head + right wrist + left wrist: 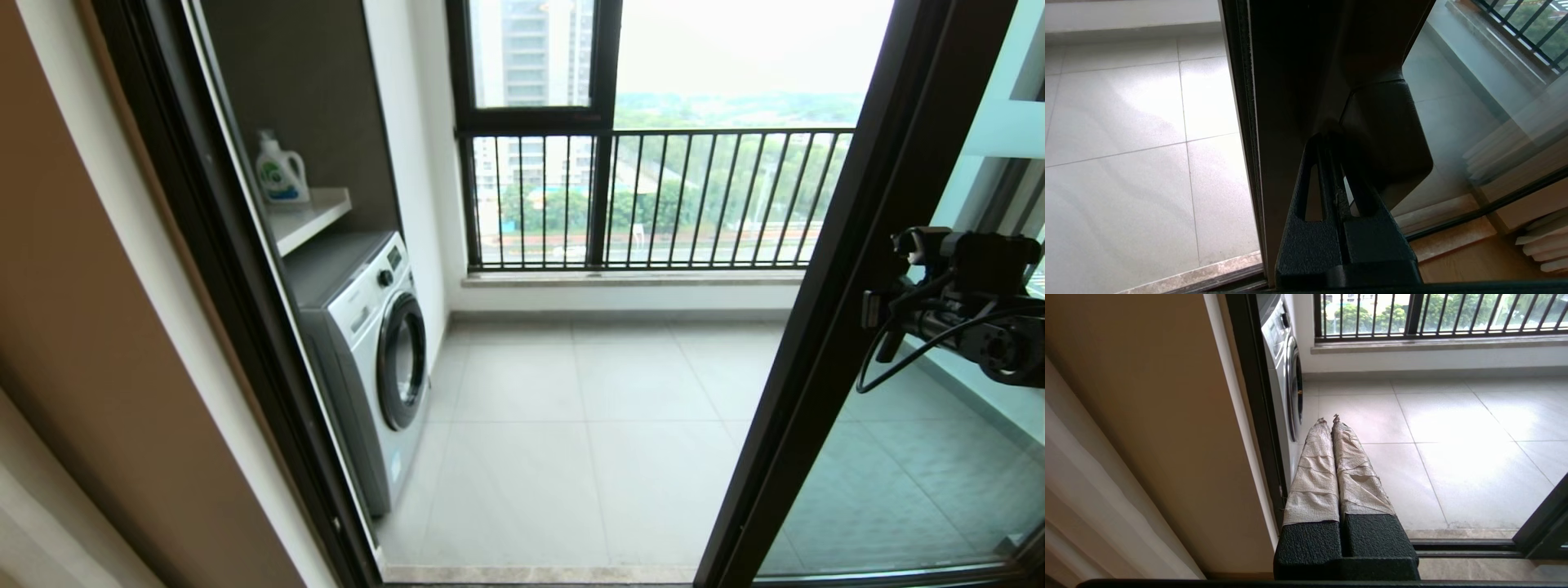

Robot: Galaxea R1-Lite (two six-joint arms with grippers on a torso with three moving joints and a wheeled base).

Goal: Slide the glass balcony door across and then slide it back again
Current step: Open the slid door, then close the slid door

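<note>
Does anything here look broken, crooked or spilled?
Nothing stands out. The dark-framed glass balcony door stands slid open and looks intact, the white washing machine and detergent bottle sit upright, and the pale floor tiles look dry. The right gripper rests at the door's handle.

The right arm reaches in from the right at mid height, its wrist level and cables looping beneath. The right gripper (1331,139) has its two black fingers (1310,196) pressed together, tips forward. The left gripper (1329,418) is held low on the left, its taped fingers (1314,469) closed and pointing forward and down.
</note>
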